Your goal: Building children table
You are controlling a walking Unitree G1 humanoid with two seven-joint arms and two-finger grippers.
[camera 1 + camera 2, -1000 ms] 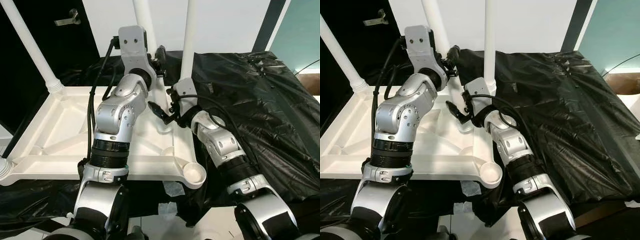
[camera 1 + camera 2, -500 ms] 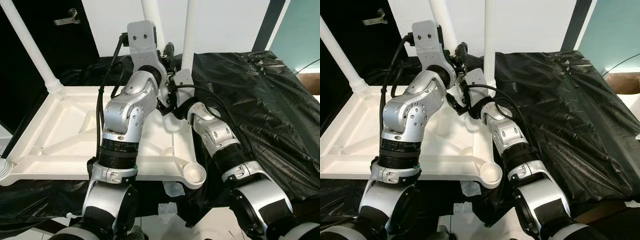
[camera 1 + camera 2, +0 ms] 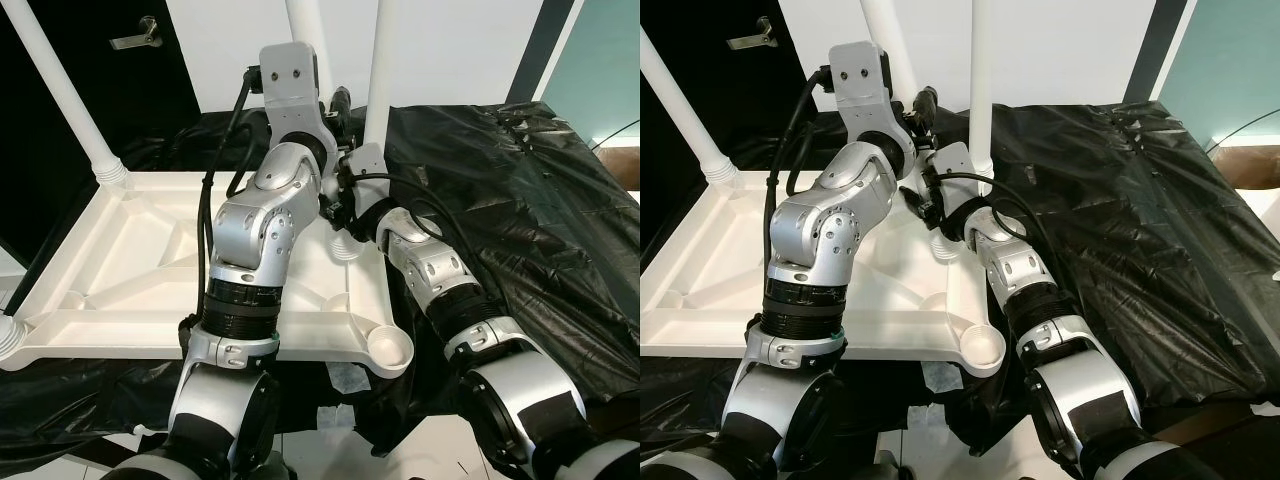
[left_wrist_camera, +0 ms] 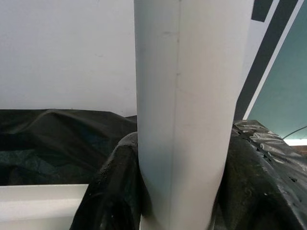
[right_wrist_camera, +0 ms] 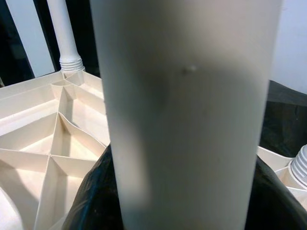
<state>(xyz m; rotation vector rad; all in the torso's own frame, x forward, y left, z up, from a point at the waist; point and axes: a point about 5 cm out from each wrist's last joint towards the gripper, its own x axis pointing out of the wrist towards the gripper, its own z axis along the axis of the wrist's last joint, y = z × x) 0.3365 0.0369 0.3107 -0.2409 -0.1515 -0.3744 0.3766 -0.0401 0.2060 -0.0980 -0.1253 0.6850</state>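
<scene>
An upturned white plastic table (image 3: 120,250) lies on black sheeting. Legs stand at its far-left corner (image 3: 60,80) and far-right corner (image 3: 376,60), and a leg base shows at the near-left corner (image 3: 5,335). The near-right socket (image 3: 388,347) holds nothing. A loose white leg (image 3: 300,30) leans with its threaded end (image 3: 345,247) on the table's right rim. High on that leg, my left gripper (image 3: 338,103) is shut on it. Lower on the same leg, my right gripper (image 3: 335,208) is also shut. Both wrist views show the leg (image 4: 187,105) (image 5: 187,105) close between the fingers.
Crumpled black plastic sheeting (image 3: 520,200) covers the surface to the right and under the table. A dark door with a metal handle (image 3: 130,40) stands at the back left, beside a white wall. Light floor shows below the table's near edge.
My right gripper, open beside the table's right rim a second ago, has shifted slightly sideways to the loose leg and shut around it. My left arm rose and shifted right with the leg.
</scene>
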